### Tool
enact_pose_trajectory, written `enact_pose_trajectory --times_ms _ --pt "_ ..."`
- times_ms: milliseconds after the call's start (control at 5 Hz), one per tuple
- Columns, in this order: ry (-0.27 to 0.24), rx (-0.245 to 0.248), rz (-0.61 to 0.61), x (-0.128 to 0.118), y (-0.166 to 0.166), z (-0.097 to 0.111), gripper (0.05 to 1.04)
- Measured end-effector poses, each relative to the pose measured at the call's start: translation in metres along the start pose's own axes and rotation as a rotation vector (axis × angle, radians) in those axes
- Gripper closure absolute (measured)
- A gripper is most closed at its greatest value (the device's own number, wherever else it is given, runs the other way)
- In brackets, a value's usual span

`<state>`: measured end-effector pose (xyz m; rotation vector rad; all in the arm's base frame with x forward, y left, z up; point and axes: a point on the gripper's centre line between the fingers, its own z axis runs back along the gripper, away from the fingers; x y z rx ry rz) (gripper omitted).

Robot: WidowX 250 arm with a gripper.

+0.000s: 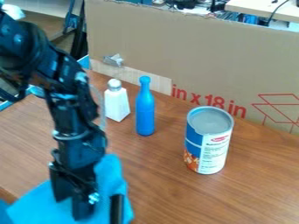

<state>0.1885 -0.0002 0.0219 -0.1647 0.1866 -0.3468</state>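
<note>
Blue cloth (112, 175), crumpled at near left of wooden table (163, 192), under black gripper (83, 207), grip state not discernible, blue bottle (144, 111) and white shaker (116, 105) farther back, labelled can (213, 151) to the right, cardboard panel (187, 52) behind.

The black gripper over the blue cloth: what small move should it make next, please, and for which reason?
Probably a slow, slight lowering. The black gripper hangs over the blue cloth, away from the blue bottle and the can; whether it already touches the cloth, I cannot tell.
</note>
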Motion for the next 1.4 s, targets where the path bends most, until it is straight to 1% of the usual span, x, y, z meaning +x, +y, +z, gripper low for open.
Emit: enact_pose_trajectory --times_ms 200,400,600,800,1000,1200,1400 --pt "-0.012 -0.002 0.057 0.023 -0.043 -0.005 0.083" --pt "-0.094 -0.052 0.099 0.041 -0.053 0.000 0.083" --pt "-0.147 -0.073 0.147 0.059 -0.048 0.010 0.083" --pt "-0.154 -0.110 0.241 0.056 -0.040 0.015 0.083" --pt "-0.167 -0.041 0.284 0.043 -0.035 0.045 0.083" --pt "-0.147 0.107 0.284 0.021 -0.027 0.085 0.083" --pt "-0.140 0.230 0.248 0.007 -0.034 0.114 0.083"
